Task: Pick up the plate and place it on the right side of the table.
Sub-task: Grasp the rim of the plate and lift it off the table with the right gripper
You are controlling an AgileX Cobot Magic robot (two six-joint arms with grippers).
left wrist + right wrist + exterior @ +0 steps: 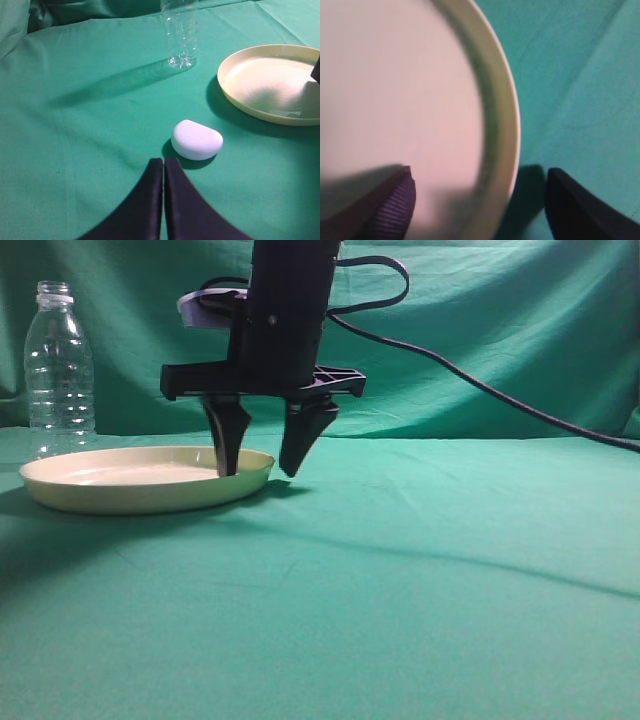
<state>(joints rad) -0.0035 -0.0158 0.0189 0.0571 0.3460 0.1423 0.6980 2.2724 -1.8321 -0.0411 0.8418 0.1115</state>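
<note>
The pale cream-yellow plate (120,485) lies flat on the teal-green table (430,580) at the left. My right gripper (259,472) is open and hangs straight down over the plate's right rim, one finger inside the plate and the other outside it. In the right wrist view the plate (420,90) fills the left, and its rim runs between the fingers of the right gripper (480,175). My left gripper (163,161) is shut and empty above the cloth, left of the plate (270,80). The left gripper is out of the exterior view.
A clear, empty plastic bottle (60,365) stands upright behind the plate's left end; it also shows in the left wrist view (180,35). A small white rounded object (197,140) lies just ahead of the left gripper. A black cable (480,385) trails to the right.
</note>
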